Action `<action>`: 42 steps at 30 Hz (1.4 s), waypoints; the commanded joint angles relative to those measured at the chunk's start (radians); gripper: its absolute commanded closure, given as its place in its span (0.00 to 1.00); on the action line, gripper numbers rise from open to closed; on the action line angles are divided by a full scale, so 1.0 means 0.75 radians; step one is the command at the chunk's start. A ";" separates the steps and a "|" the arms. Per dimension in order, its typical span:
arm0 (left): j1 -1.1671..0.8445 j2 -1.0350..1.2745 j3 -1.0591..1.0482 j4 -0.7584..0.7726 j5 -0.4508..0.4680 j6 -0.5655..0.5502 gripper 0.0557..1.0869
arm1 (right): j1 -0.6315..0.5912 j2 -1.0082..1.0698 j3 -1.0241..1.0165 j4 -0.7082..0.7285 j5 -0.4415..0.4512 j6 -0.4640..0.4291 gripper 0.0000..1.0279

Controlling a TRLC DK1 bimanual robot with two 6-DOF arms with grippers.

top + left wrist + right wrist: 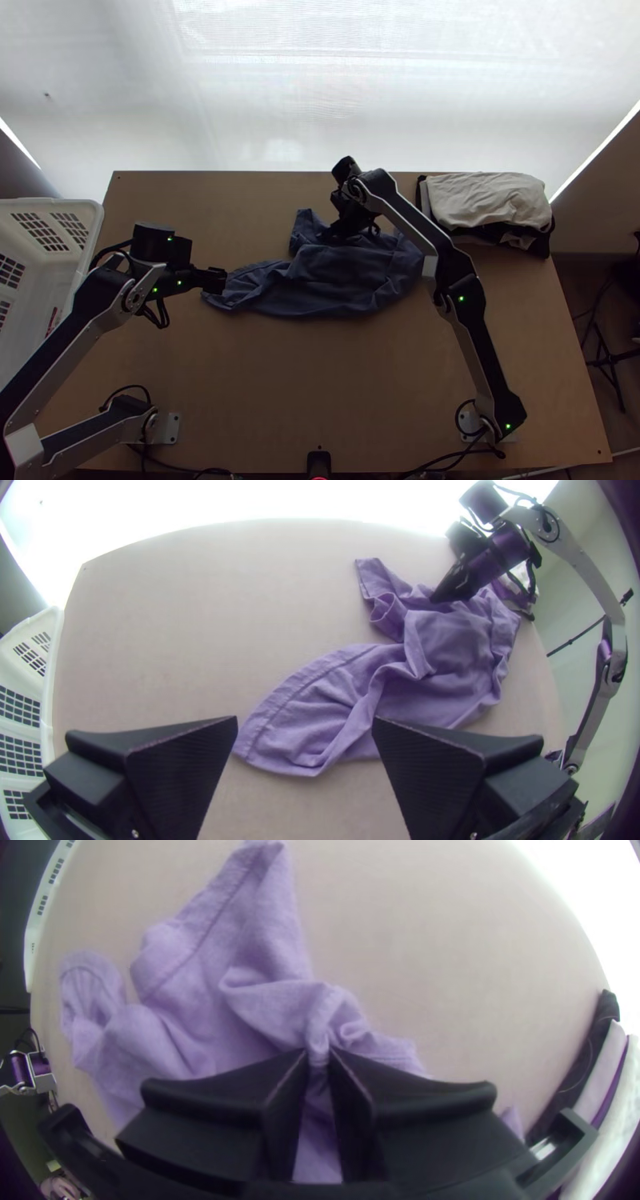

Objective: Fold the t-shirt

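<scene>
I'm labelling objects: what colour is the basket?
The basket is white, seen best in the top view.

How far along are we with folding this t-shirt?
No neat fold looks done: the t-shirt lies bunched on the table. The right end effector pinches a ridge of its cloth; the left end effector is open, near one end. Spreading it flat and all the folding seem left.

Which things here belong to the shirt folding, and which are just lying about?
In the job:
t-shirt, bunched
right gripper, pinching it
left gripper, open

Lying about:
white basket, left
cloth stack, far right corner
</scene>
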 commanded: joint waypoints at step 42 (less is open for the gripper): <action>-0.079 0.027 -0.366 0.248 -0.243 0.302 0.05 | -0.248 -0.898 -0.331 0.110 0.043 0.097 0.97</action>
